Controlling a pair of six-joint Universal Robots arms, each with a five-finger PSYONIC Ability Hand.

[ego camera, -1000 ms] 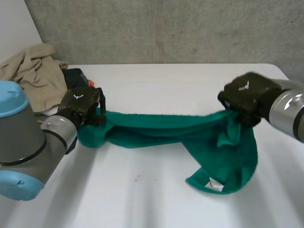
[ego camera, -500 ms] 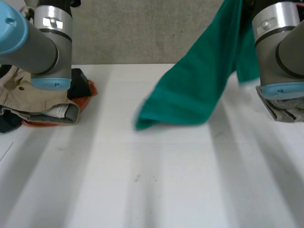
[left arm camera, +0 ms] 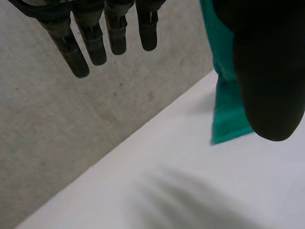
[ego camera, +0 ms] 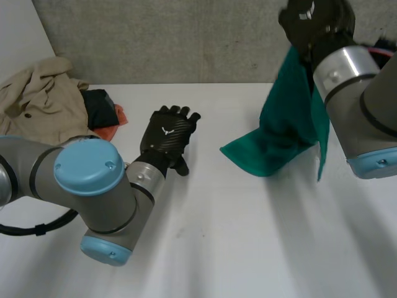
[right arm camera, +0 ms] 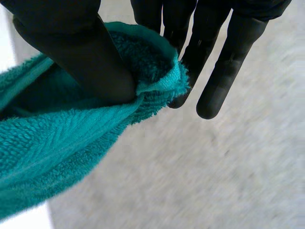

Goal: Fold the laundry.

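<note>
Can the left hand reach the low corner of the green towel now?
Probably yes: the left hand is open, and only bare table lies between it and the green towel hanging from the right hand.

Desk: Where does everything sit on your side?

Operator: I have the towel [ego camera: 288, 124] hanging from my right hand [ego camera: 316, 25], which is raised above the far right part of the table [ego camera: 248, 248], in front of the wall [ego camera: 173, 37]. The towel's lower end comes down close to the tabletop; I can't tell whether it touches.

Desk: And to the left?

Operator: My left hand [ego camera: 167, 133] is over the table, left of centre, well apart from the towel. Further left and behind it, I see a pile of clothes [ego camera: 43, 102] on the table's far left corner, near the wall.
</note>
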